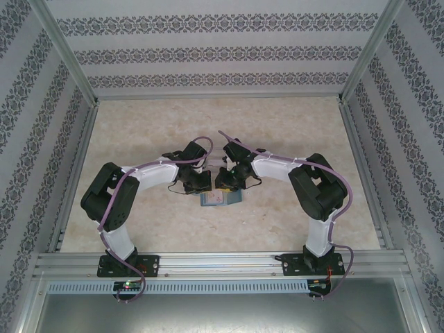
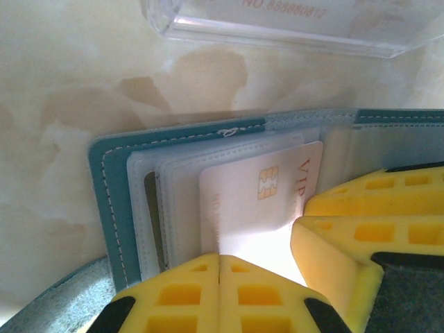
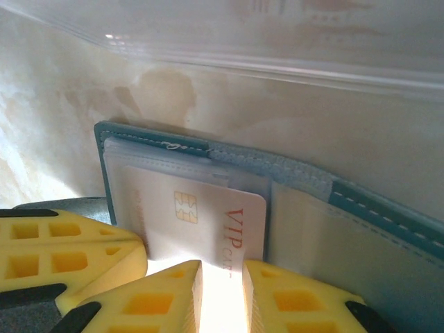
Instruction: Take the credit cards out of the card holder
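The teal wallet [image 3: 291, 173] lay open on the marbled beige table [image 3: 55, 90], its clear sleeves facing up. A white card [image 3: 201, 215] with a gold chip and red "VIP" lettering stuck partway out of a sleeve. The right gripper [image 3: 220, 270] sat at the card's near edge, its yellow fingers [image 3: 284, 298] slightly parted. The left gripper's finger [image 3: 69, 257] rested just beside them. A clear plastic tray [image 3: 277, 41] stood beyond the wallet.

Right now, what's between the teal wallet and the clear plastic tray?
A bare strip of tabletop; the left wrist view shows it between wallet and tray.
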